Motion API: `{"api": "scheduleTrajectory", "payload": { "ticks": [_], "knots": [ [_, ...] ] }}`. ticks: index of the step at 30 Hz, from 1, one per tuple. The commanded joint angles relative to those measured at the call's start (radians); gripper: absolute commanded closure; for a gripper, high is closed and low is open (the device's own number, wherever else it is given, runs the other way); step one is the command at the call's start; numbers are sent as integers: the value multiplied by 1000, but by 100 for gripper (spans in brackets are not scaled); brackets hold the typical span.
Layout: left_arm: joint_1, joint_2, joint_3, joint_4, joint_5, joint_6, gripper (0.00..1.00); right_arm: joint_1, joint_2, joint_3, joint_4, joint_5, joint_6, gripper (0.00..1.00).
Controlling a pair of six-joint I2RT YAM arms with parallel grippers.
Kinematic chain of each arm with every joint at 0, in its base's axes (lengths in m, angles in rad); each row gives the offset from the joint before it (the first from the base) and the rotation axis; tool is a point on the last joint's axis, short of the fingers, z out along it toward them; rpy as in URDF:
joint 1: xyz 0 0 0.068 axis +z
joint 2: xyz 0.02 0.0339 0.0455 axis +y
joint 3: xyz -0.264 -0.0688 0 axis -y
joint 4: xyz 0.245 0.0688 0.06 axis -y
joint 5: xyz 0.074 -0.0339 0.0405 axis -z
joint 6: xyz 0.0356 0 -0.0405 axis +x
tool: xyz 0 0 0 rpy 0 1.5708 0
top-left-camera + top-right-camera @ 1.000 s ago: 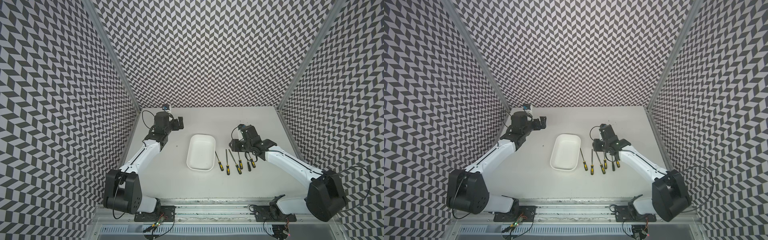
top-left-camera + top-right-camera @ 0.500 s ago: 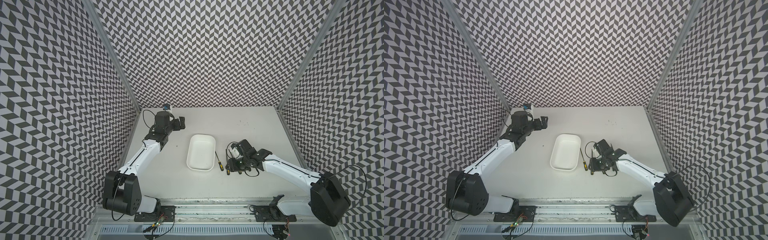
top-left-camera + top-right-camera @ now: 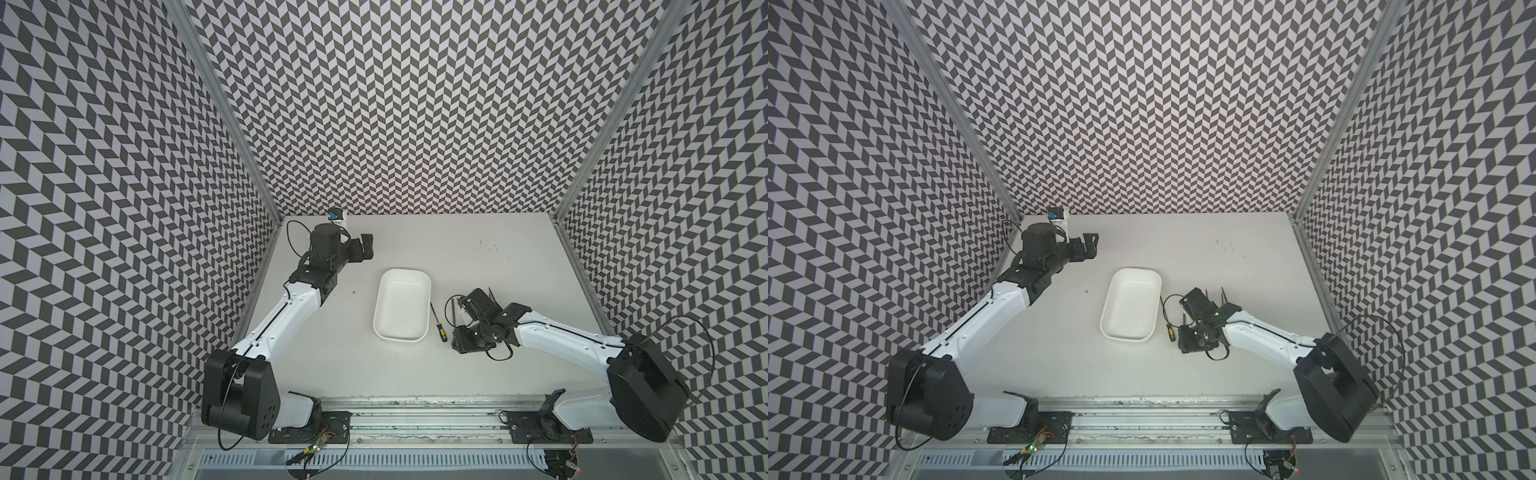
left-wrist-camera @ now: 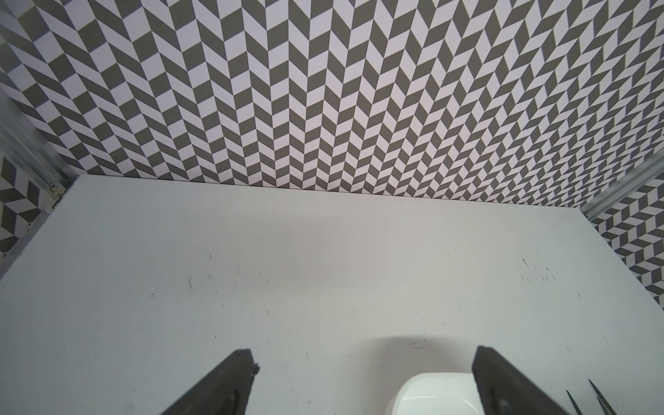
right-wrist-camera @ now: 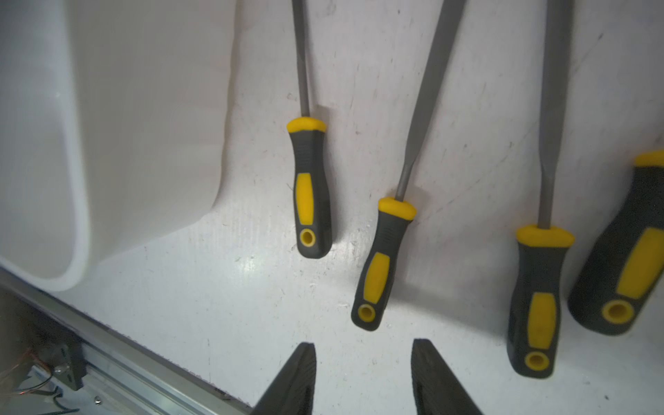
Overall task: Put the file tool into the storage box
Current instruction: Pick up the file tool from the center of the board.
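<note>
The storage box (image 3: 401, 316) (image 3: 1129, 311) is a white shallow tub in mid-table, with nothing in it; it also shows in both wrist views (image 4: 431, 391) (image 5: 81, 215). Right of it lie several slim tools with yellow and black handles. One handle (image 3: 441, 334) (image 3: 1170, 332) shows in both top views; my right arm hides the others. In the right wrist view, a flat-bladed file tool (image 5: 381, 266) lies just ahead of my right gripper (image 5: 363, 344) (image 3: 471, 347), which is open and holds nothing. My left gripper (image 4: 363, 355) (image 3: 365, 247) is wide open at the back left.
Beside the flat file lie a thin-shafted tool (image 5: 310, 190) nearer the box and two more handles (image 5: 537, 301) (image 5: 625, 248) on its other side. The table's front metal rail (image 5: 118, 359) runs close behind my right gripper. Patterned walls enclose the table.
My right arm has swung from the far end of the tool row toward the table front and now sits low at the handle ends. The left arm has not moved.
</note>
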Motion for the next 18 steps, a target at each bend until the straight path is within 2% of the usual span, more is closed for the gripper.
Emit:
{"api": "scheduleTrajectory", "payload": {
  "ticks": [1, 9, 18],
  "knots": [
    [-10, -22, -12, -18, 1, 8, 0, 7, 24, -6, 42, 55, 3, 52],
    [-19, -26, -6, -21, -1, 9, 0, 10, 76, 8, 83, 55, 3, 52],
    [-19, -38, 1, -29, -16, 16, 0, 14, 139, 37, 73, 118, -33, 53]
  ]
}}
